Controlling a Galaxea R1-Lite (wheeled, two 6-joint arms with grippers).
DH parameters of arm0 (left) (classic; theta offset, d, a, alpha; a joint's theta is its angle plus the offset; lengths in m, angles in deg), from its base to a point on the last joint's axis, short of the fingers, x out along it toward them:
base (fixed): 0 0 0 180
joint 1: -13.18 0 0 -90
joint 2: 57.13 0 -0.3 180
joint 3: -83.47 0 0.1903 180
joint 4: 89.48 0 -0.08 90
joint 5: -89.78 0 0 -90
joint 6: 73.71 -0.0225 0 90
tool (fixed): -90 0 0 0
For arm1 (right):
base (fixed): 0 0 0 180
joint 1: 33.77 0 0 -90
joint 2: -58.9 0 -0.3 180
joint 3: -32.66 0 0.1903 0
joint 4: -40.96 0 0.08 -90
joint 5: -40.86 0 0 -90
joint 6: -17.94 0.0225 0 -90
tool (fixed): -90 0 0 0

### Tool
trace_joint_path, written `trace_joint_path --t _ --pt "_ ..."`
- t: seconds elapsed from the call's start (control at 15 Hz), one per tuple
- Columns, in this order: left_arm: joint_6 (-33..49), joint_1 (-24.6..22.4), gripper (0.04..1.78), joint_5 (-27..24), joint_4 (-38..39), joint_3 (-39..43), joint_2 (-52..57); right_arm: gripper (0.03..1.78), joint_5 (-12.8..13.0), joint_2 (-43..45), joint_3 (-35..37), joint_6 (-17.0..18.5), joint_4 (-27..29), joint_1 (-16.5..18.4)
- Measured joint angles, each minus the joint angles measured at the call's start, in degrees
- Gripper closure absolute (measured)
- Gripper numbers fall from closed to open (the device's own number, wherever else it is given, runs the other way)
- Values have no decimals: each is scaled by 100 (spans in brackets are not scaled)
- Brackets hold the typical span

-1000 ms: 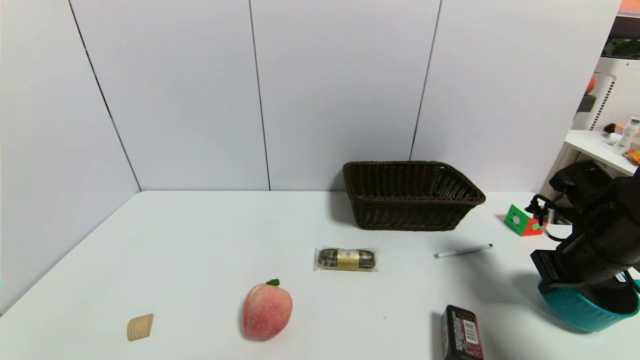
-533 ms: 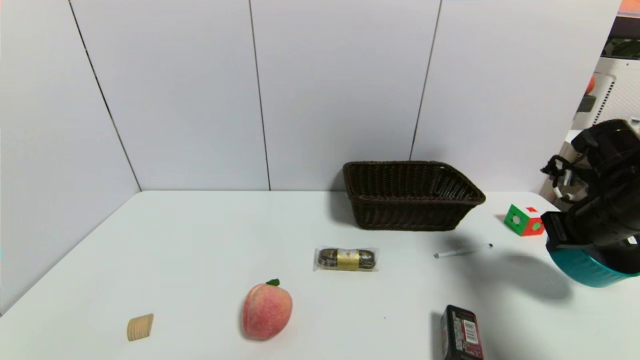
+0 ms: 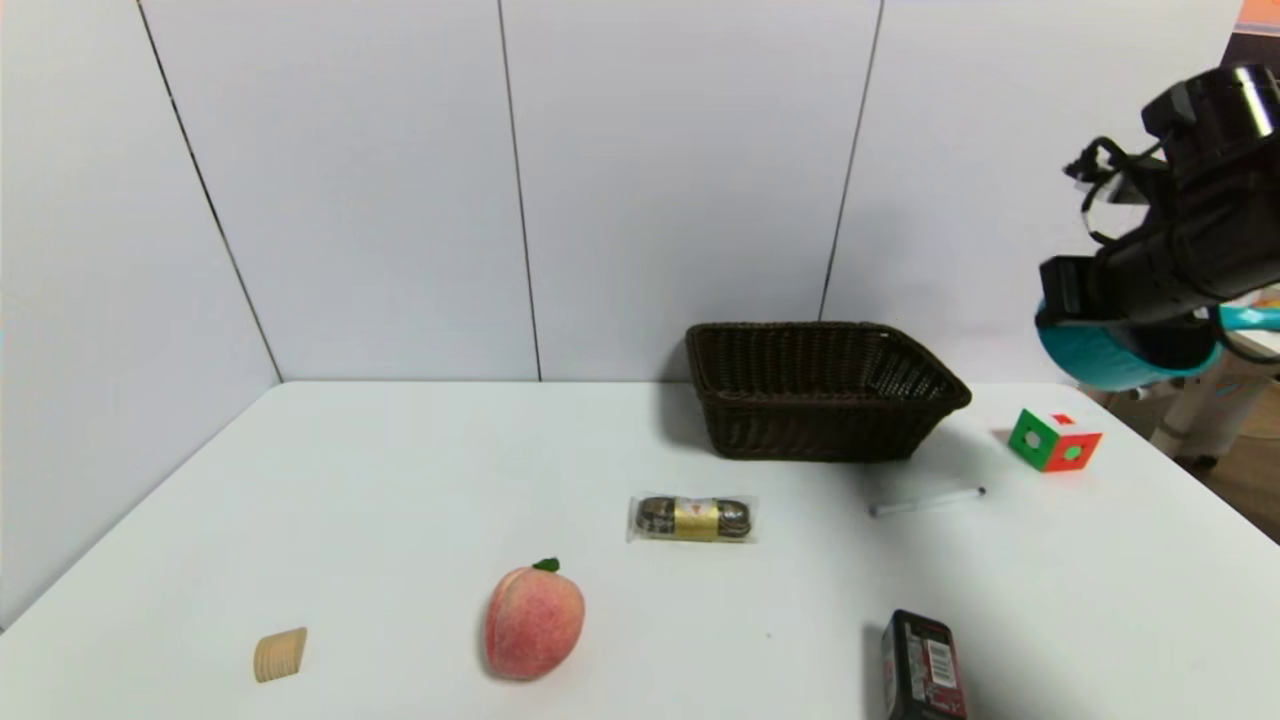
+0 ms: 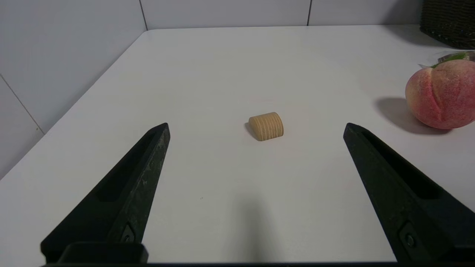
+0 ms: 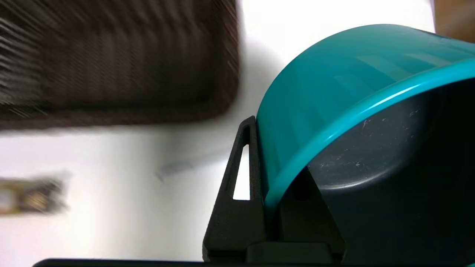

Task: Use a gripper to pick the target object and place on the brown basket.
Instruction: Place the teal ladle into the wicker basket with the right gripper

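Note:
My right gripper point(image 3: 1100, 320) is shut on the rim of the teal pan point(image 3: 1110, 358) and holds it high in the air at the right, above and to the right of the brown basket point(image 3: 820, 392). In the right wrist view one finger point(image 5: 241, 178) presses the pan's teal outer wall point(image 5: 334, 89) and the other sits inside on the dark lining; the basket point(image 5: 118, 66) lies below, blurred. The pan's handle point(image 3: 1250, 318) sticks out to the right. My left gripper point(image 4: 256, 128) is open and empty, low over the table's front left.
On the white table: a red-green cube point(image 3: 1052, 440), a pen point(image 3: 925, 502), a wrapped gold-brown snack point(image 3: 692, 518), a peach point(image 3: 533, 622), a small wooden block point(image 3: 280, 654) and a dark box point(image 3: 922, 668) at the front edge. Walls close off the back and left.
My right gripper has lifted the teal pan from the table's right edge high into the air and a little toward the basket. Nothing else has moved.

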Motion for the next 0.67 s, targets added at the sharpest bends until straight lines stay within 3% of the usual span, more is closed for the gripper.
trace_joint_path --t 0.13,0.33,0.67 --pt "0 -2 13 0 2 0 0 168 -129 -419 -606 28 -450 -361" --pt "0 -2 13 0 0 0 0 168 -313 -1040 -959 4 -1515 -724" --pt "-2 0 13 0 2 0 0 168 -317 -1844 -1161 20 -2414 -1111"
